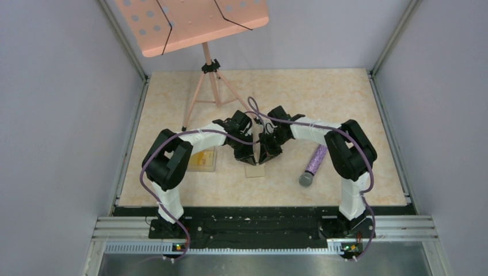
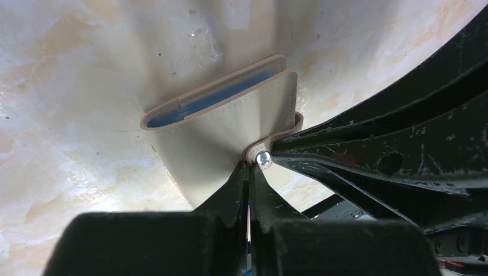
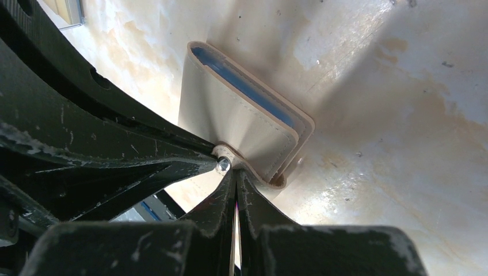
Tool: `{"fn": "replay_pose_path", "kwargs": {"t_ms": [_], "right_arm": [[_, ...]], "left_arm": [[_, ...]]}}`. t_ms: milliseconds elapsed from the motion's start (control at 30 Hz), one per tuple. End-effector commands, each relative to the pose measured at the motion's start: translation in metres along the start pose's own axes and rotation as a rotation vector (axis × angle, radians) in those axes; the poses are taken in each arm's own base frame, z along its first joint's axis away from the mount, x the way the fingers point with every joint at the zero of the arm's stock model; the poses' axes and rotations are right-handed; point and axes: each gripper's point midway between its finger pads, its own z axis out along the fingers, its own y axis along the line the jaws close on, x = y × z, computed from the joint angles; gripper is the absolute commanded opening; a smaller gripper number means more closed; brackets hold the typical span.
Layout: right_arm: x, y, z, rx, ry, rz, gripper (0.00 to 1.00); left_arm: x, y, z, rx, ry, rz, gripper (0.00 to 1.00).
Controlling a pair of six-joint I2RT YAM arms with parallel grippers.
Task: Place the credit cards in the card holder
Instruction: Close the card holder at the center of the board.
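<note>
The tan card holder [image 1: 255,170] lies flat on the table's middle, partly open, with its light blue inside showing in the left wrist view [image 2: 230,123] and the right wrist view [image 3: 241,115]. My left gripper [image 1: 252,156] [image 2: 251,168] is shut on its tan flap, right by the silver snap [image 2: 263,159]. My right gripper [image 1: 266,155] [image 3: 236,175] is shut on the strap beside the snap [image 3: 223,165]. The two grippers meet tip to tip. No loose credit cards show; something yellow lies in the clear box [image 1: 202,160].
A purple glittery tube [image 1: 313,164] lies right of the grippers. The clear box sits under the left arm's forearm. A pink music stand [image 1: 208,75] stands at the back on a tripod. Walls close in the table on three sides.
</note>
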Motion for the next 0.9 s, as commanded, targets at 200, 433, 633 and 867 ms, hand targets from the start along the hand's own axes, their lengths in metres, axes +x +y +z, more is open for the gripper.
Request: {"fn": "replay_pose_path", "kwargs": {"t_ms": [200,433,633,867], "right_arm": [[-0.017,0.011,-0.012,-0.034,-0.064,0.021,0.0],[-0.027,0.028,-0.027,-0.106,-0.128,-0.003,0.0],[-0.025,0.028,-0.027,-0.109,-0.133,-0.004,0.0],[-0.024,0.024,-0.027,-0.089,-0.131,-0.004,0.0]], "left_arm": [[-0.014,-0.017,-0.012,0.051,-0.068,0.051,0.0],[-0.017,-0.024,-0.02,0.076,-0.094,0.058,0.0],[-0.022,-0.032,-0.026,0.099,-0.119,0.067,0.0],[-0.022,-0.035,-0.03,0.11,-0.122,0.07,0.0]]}}
